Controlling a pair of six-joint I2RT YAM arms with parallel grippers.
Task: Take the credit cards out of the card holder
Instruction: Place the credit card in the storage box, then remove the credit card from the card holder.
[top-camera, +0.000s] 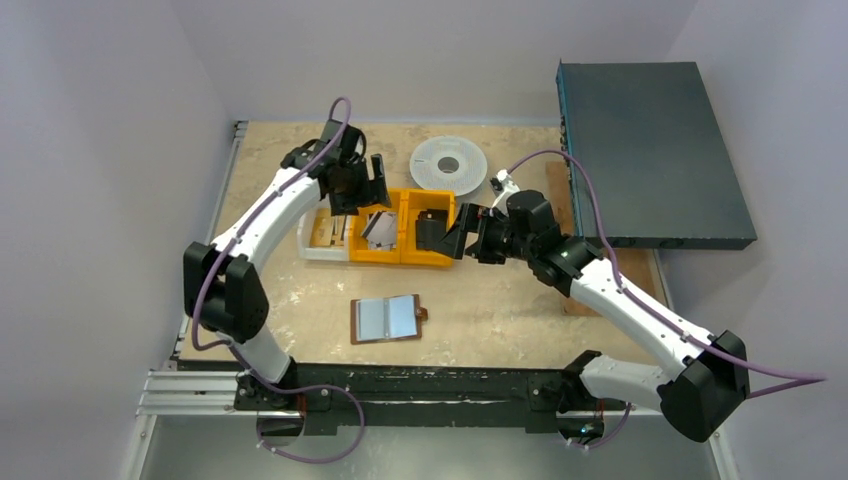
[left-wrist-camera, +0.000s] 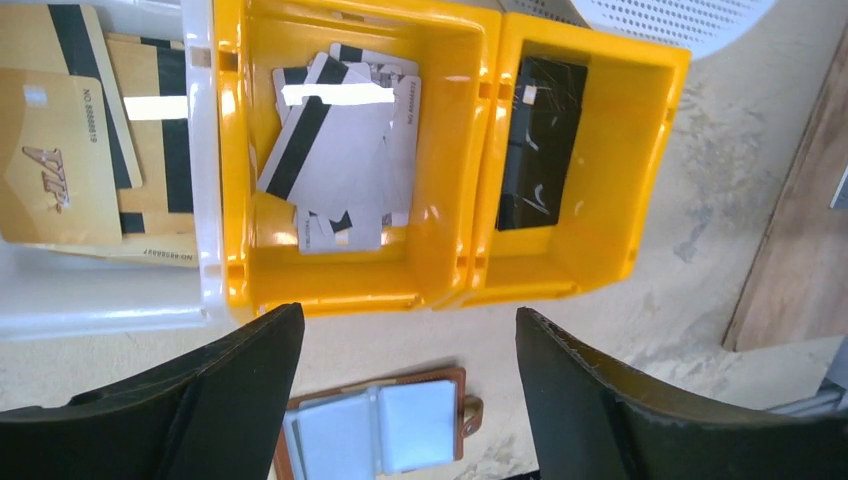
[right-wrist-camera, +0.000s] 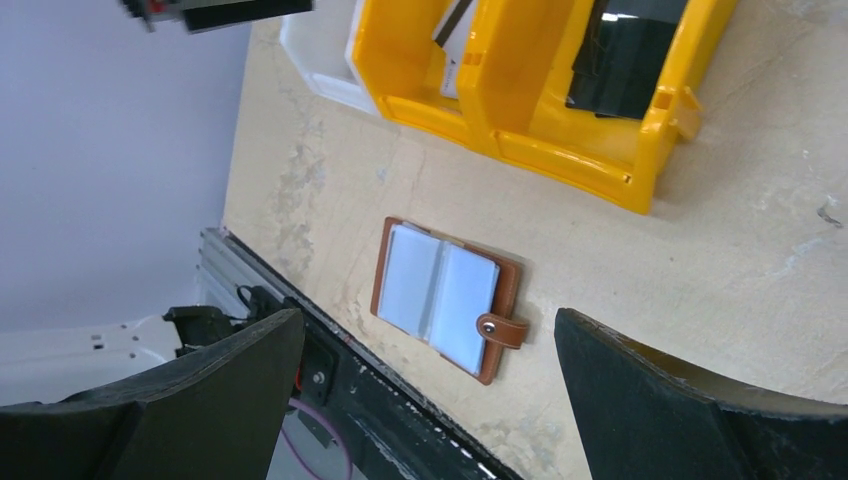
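Top external view: brown leather bifold card holder (top-camera: 388, 319) lies spread open on the tabletop, pale grey-blue inner face up, strap tab at its 3 o'clock edge. It sits alone, apart from both arms, at 6 o'clock from the pair of yellow plastic bins (top-camera: 375, 252).

Progress: a loose heap of silvery-grey credit cards (left-wrist-camera: 345, 150), some with dark stripes, fills the left yellow bin. The holder's sleeves read as plain pale panels in both wrist views, with no card edge or stripe showing. Judgement: the task looks close to done, perhaps finished. Whether a card remains tucked inside a sleeve cannot be told.

Other contents: a few black cards are in the right yellow bin; gold cards (left-wrist-camera: 60, 150) lie in a white tray (top-camera: 315, 250) at 9 o'clock from the bins.

Left gripper (left-wrist-camera: 410, 325): jaws spread wide, nothing between them. It hangs over the far side of the bins, and the holder (left-wrist-camera: 375, 425) lies at its 6 o'clock, well apart, cut by the frame's lower edge.

Right gripper (right-wrist-camera: 428, 318): jaws also wide, nothing held. It is raised beside the right bin; the holder (right-wrist-camera: 445, 295) appears framed between its fingers, down on the table at roughly 7 o'clock in the top view, not touched.
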